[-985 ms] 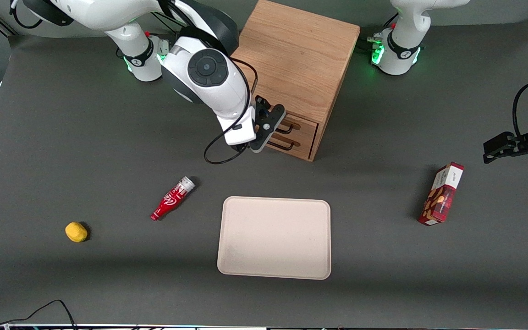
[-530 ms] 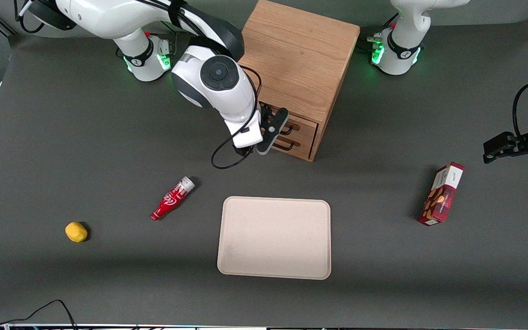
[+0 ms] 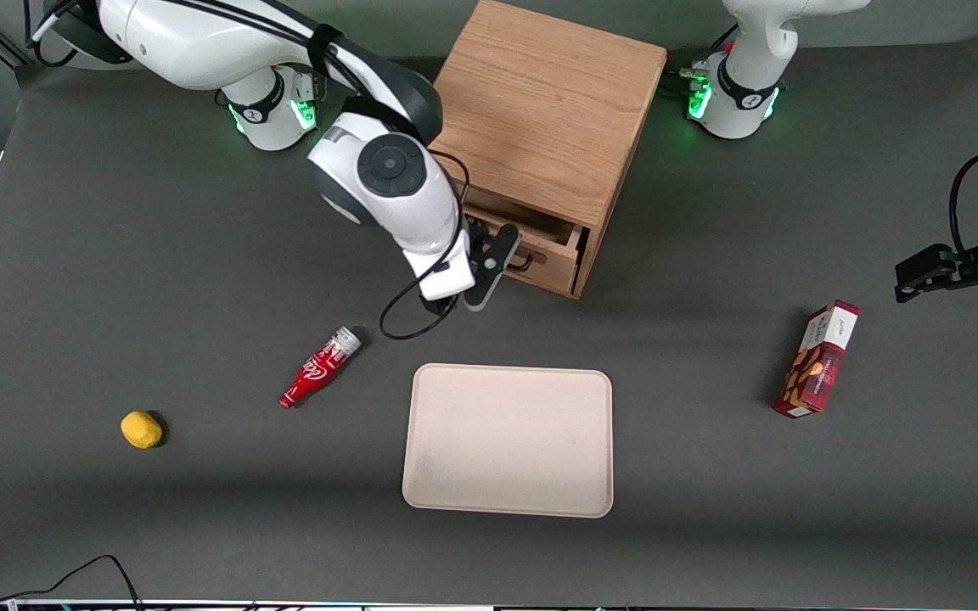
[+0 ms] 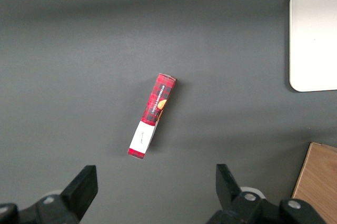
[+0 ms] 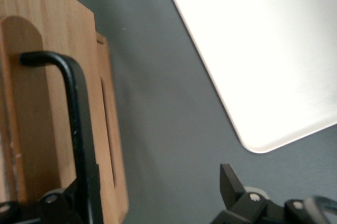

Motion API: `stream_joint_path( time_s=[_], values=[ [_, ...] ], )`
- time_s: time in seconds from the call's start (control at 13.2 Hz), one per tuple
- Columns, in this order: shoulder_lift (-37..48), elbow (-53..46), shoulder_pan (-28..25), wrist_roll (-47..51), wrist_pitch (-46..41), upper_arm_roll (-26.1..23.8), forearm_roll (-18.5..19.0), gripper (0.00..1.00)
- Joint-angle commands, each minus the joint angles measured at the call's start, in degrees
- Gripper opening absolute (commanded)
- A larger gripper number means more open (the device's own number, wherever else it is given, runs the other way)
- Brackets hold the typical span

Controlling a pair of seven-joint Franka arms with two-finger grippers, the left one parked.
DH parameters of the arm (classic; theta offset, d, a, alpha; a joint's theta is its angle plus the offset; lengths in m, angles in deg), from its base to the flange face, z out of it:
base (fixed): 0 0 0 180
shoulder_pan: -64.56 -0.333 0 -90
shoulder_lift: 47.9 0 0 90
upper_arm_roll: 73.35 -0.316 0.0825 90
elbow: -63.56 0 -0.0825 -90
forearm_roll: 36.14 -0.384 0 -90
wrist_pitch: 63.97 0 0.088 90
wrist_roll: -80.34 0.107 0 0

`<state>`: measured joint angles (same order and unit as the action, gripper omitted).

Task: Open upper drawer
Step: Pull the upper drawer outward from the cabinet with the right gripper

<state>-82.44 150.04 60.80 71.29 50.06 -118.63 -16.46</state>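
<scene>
From the front, an oak cabinet [image 3: 550, 119] with visible grain stands on the dark matte counter [image 3: 115, 280], a blocky box set at an angle. The upper drawer [image 3: 540, 242] is slid partway out of the cabinet's front, a shallow wooden box with a shadowed gap showing along its top; its inside cannot be seen. The gripper [image 3: 502, 255] sits right at the drawer's front panel, at the thin black wire handle, with the white, rounded wrist of the arm just beside the cabinet toward the working arm's end. A flat beige tray [image 3: 508, 440] with rounded corners lies in front of the cabinet, nearer the camera, and holds nothing. A small red bottle [image 3: 320, 367] lies on its side near the tray, toward the working arm's end, and a lumpy yellow object [image 3: 141, 429] lies farther that way. A red patterned carton [image 3: 817, 359] lies well apart from the cabinet toward the parked arm's end.

From the left wrist, the same slim red carton [image 4: 151, 115] lies flat on the counter, with a corner of the pale tray [image 4: 315, 40] and a wedge of cabinet wood [image 4: 317, 182] at the edges.

From the right wrist, the black handle [image 5: 78, 129], a bent round bar, stands off the drawer's oak front [image 5: 31, 124]. One dark finger lies against the bar and the other stands well clear of it over the grey counter, so the fingers are spread, hooked on the handle rather than pinching it. The smooth tray [image 5: 263, 50] shows bright and bare.
</scene>
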Motion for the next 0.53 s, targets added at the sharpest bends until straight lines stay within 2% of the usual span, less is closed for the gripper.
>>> stream_joint_path(
  time_s=[0.0,0.45],
  values=[
    [-0.3,-3.2,-0.1,-4.3,0.1,3.4,1.0,1.0],
    [-0.5,-4.6,-0.6,-6.9,11.1,12.3,0.9,1.0]
  ],
)
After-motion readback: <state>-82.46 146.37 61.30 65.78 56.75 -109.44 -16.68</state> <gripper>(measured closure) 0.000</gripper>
